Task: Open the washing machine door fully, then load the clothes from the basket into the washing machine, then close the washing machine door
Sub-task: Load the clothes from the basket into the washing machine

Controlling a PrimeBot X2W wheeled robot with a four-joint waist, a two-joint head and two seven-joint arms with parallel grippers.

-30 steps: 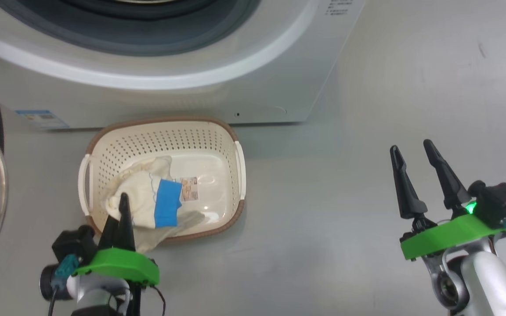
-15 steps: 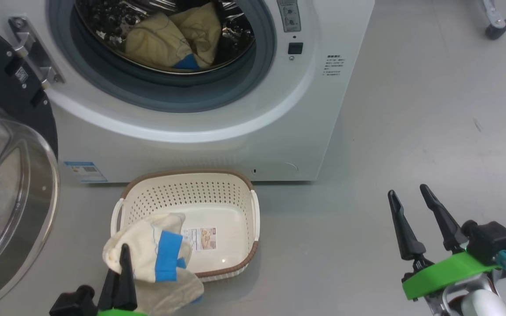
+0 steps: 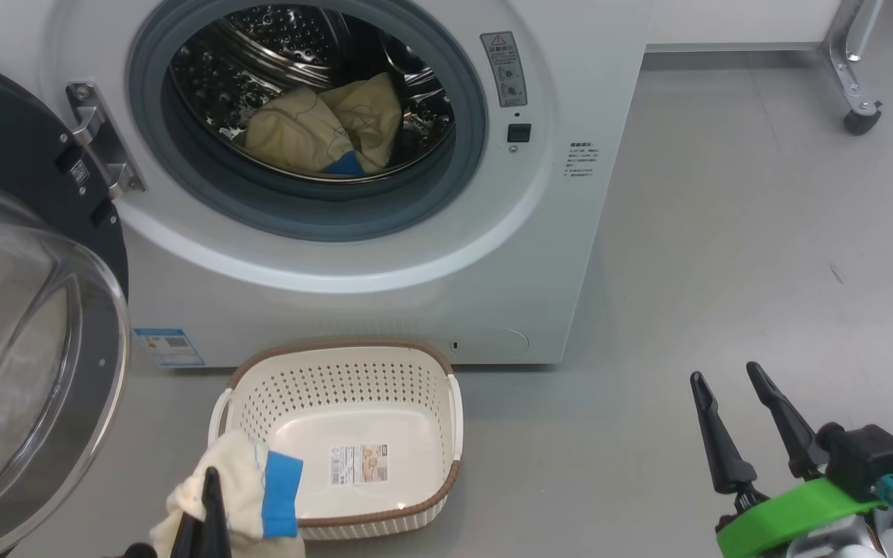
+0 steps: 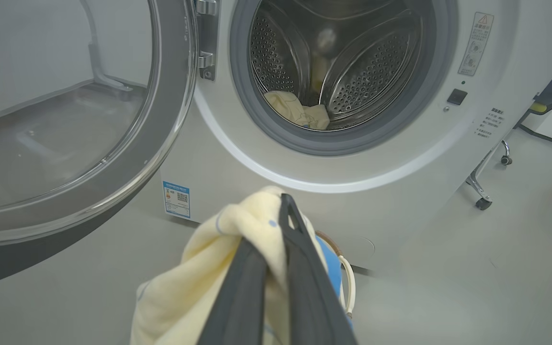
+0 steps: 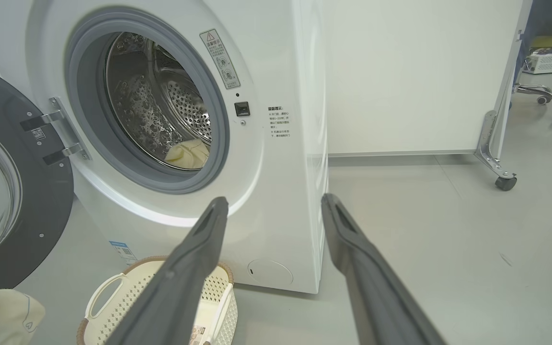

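The left gripper [image 3: 208, 488], jaws pressed together, clamps a soft pale yellow fabric piece with a bright blue patch [image 3: 243, 482] at the near left corner of the small rectangular cream perforated plastic basket [image 3: 322, 380]. The basket stands on the grey floor [image 3: 725, 232], just in front of the white boxy front-loading washing machine [image 3: 539, 232]; its bottom label sticker [image 3: 359, 463] is exposed. The large round glossy black door with clear glass bowl window [image 3: 20, 325] stands swung open at the left. More pale yellow fabric pieces [image 3: 315, 132] lie inside the shiny steel perforated drum [image 3: 276, 46]. The right gripper [image 3: 724, 373] hangs to the right, well apart from the basket, fingers spread wide, holding nothing.
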